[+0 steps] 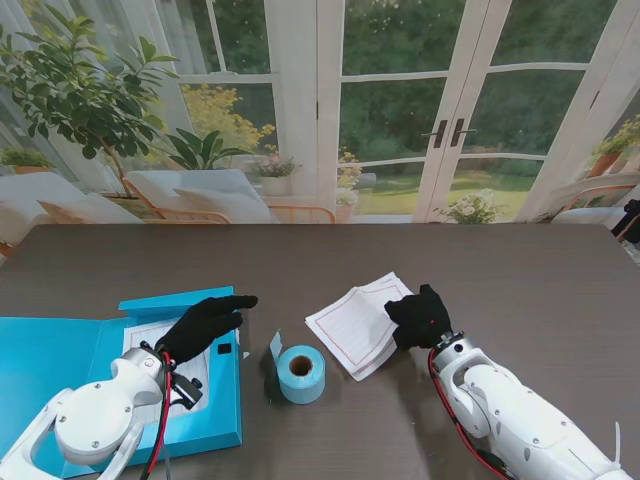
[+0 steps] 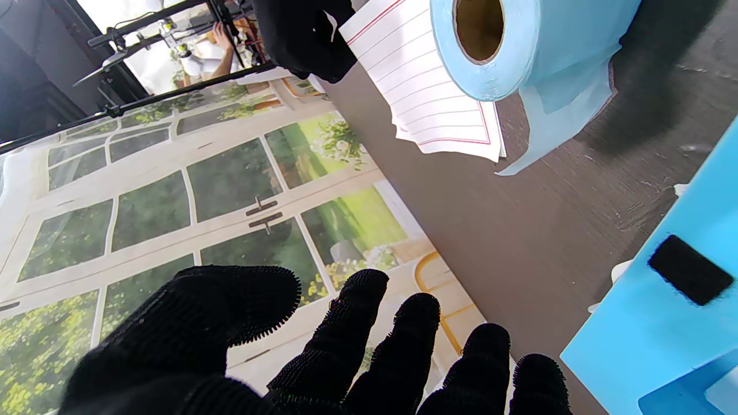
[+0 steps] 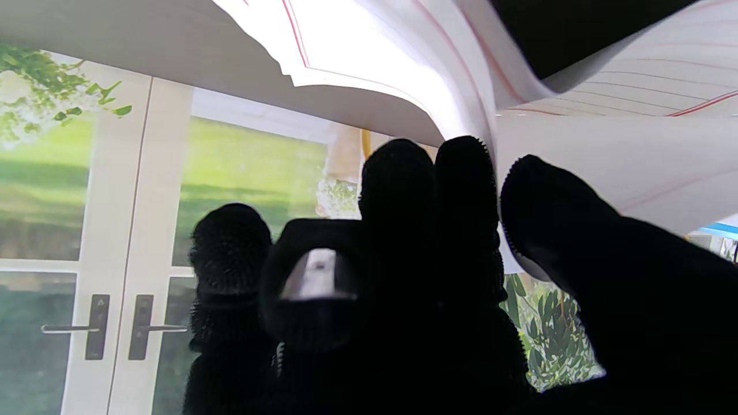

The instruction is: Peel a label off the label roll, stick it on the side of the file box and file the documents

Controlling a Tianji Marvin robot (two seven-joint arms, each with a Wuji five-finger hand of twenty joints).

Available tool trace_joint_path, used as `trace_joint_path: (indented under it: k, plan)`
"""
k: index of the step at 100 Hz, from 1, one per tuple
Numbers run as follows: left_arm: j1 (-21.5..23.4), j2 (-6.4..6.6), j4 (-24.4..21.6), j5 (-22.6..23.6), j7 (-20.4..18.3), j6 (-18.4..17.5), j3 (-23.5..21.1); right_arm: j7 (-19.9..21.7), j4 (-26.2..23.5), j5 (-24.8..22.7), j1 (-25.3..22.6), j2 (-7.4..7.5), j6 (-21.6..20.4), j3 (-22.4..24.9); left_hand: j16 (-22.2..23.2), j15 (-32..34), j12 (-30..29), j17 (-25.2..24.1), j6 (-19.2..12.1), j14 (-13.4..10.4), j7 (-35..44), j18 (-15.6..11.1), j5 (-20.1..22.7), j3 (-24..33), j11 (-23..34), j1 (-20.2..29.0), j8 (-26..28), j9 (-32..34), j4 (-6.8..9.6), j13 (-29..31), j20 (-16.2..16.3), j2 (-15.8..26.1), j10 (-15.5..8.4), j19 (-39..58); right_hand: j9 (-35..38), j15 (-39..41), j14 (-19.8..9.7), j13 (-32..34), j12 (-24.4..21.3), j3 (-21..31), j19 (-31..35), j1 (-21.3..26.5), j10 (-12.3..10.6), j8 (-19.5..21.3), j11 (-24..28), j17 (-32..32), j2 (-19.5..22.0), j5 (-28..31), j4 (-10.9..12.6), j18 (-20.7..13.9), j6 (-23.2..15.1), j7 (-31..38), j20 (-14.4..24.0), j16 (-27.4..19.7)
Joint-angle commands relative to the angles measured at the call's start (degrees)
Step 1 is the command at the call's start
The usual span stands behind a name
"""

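Two black hands are over the dark table [image 1: 520, 280]. From the stand's view, the left hand [image 1: 205, 325] hangs over the open blue file box [image 1: 60, 365] with its fingers stretched out and holding nothing. The blue label roll [image 1: 301, 373] stands just right of the box, a loose bit of label sticking up. The right hand [image 1: 420, 318] is curled on the right edge of the white documents [image 1: 355, 325].

Left wrist view: the fingers [image 2: 357, 340] are wide open and empty. The label roll [image 2: 507, 46] and the documents [image 2: 426, 98] lie ahead, close together.

Right wrist view: the fingers [image 3: 461, 190] pinch the bent documents [image 3: 605, 155] against the thumb.
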Motion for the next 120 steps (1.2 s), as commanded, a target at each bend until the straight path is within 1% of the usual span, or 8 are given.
trace_joint_path:
  k: [1,12,23,38,52,75,83,120]
  plan:
    - [0.5,-0.05,-0.4,0.1,-1.0,0.4,0.0,1.0,-0.4,-0.1,-0.4,-0.44,-0.7,0.1,-0.3,-0.8,-0.5,-1.1,0.1,-0.3,-0.9,-2.4,-0.5,-1.3,-0.5,-2.3,0.1,-1.1,-2.30,-1.0,0.0,3.5,-0.4,-1.3,4.0,2.3,-3.9,0.7,2.4,5.4,2.0,-0.8,0.6,2.6,2.2,25.8,-2.2,0.9,-1.3,-1.0,0.8,2.4,-0.5,1.3]
    - [0.7,-0.06,-0.5,0.2,-0.9,0.6,-0.1,1.3,-0.7,-0.3,-0.5,-0.29,-1.1,0.3,-0.3,-0.8,-0.5,-1.1,0.0,-0.3,-1.0,-2.5,-0.9,-1.2,-0.6,-2.2,0.1,-1.1,-2.31,-1.0,0.0,3.6,-0.4,-1.3,5.7,4.8,-5.8,0.7,4.8,7.3,4.4,-2.1,-0.3,5.9,3.8,26.6,-2.5,-0.1,-1.6,-2.9,1.4,4.5,1.2,2.7]
    - [0.7,-0.04,-0.6,0.4,-1.0,0.7,0.0,0.0,-0.6,-1.2,-0.2,-0.10,-1.5,0.1,-0.3,-0.8,-0.6,-1.1,0.0,-0.3,-0.9,-2.4,-0.7,-1.3,-0.6,-2.3,0.1,-1.2,-2.34,-1.0,0.0,3.6,-0.3,-1.3,6.1,6.9,-8.4,0.8,6.4,8.7,7.3,-2.5,-1.0,6.9,6.5,27.4,-3.6,0.0,-0.8,-5.9,1.6,6.2,3.2,4.0]
    - [0.5,-0.04,-0.5,0.4,-1.0,0.7,0.1,-2.1,-1.1,-1.3,-0.6,-0.33,-2.3,1.1,-0.3,-0.8,-0.6,-1.1,0.0,-0.3,-0.8,-2.4,-0.4,-1.3,-0.6,-2.3,0.2,-1.2,-2.37,-1.0,0.1,3.7,-0.2,-1.3,6.3,8.3,-10.9,0.9,6.2,9.4,9.4,-2.6,-1.5,8.2,9.4,28.0,-4.2,0.2,-0.6,-9.1,1.4,7.2,4.9,5.4]
    - [0.3,0.00,-0.4,0.4,-1.2,0.8,0.1,-1.9,-3.4,-0.3,-2.6,-0.88,-3.6,4.5,-0.3,-0.8,-0.6,-1.1,0.1,-0.3,-1.0,-2.4,-0.8,-1.2,-0.6,-2.2,0.1,-1.2,-2.35,-1.1,0.1,3.7,-0.2,-1.3,6.3,8.4,-12.1,0.9,5.8,9.7,9.8,-2.5,-1.5,8.7,10.1,28.1,-4.4,0.2,-0.8,-10.3,1.1,7.4,5.4,5.7]
    - [0.2,0.01,-0.4,0.5,-1.2,0.9,0.0,-0.1,-6.3,1.8,-4.6,-1.68,-5.5,8.3,-0.2,-0.8,-0.6,-1.2,0.1,-0.3,-0.9,-2.4,-0.6,-1.3,-0.6,-2.3,0.1,-1.2,-2.37,-1.0,0.1,3.7,-0.2,-1.3,6.3,8.7,-12.5,1.0,5.4,10.3,10.1,-2.3,-1.4,9.6,11.0,28.2,-4.9,-0.1,-1.0,-11.0,1.0,7.8,6.1,6.2]
    - [0.1,0.02,-0.4,0.5,-1.3,1.0,0.0,0.1,-7.0,1.9,-5.0,-1.69,-6.3,9.0,-0.2,-0.8,-0.6,-1.2,0.1,-0.2,-1.0,-2.4,-0.8,-1.2,-0.6,-2.2,0.1,-1.3,-2.35,-1.1,0.1,3.7,-0.2,-1.3,6.2,8.9,-12.9,1.0,5.3,10.4,10.2,-2.3,-1.3,9.9,11.4,28.2,-5.0,-0.1,-1.1,-11.4,0.9,7.9,6.4,6.4]
    - [-1.1,0.05,0.7,0.0,-1.8,1.4,0.6,1.3,-10.6,2.7,-7.0,-2.01,-8.3,12.3,-0.2,-0.8,-0.6,-1.1,0.1,-0.4,-0.9,-2.5,-0.7,-1.2,-0.6,-2.2,0.1,-1.3,-2.35,-1.1,0.1,3.7,-0.3,-1.3,6.2,9.2,-12.7,1.0,5.1,10.5,10.5,-2.1,-1.0,9.8,11.8,28.3,-5.2,0.3,-1.3,-11.9,0.9,7.9,7.0,6.6]
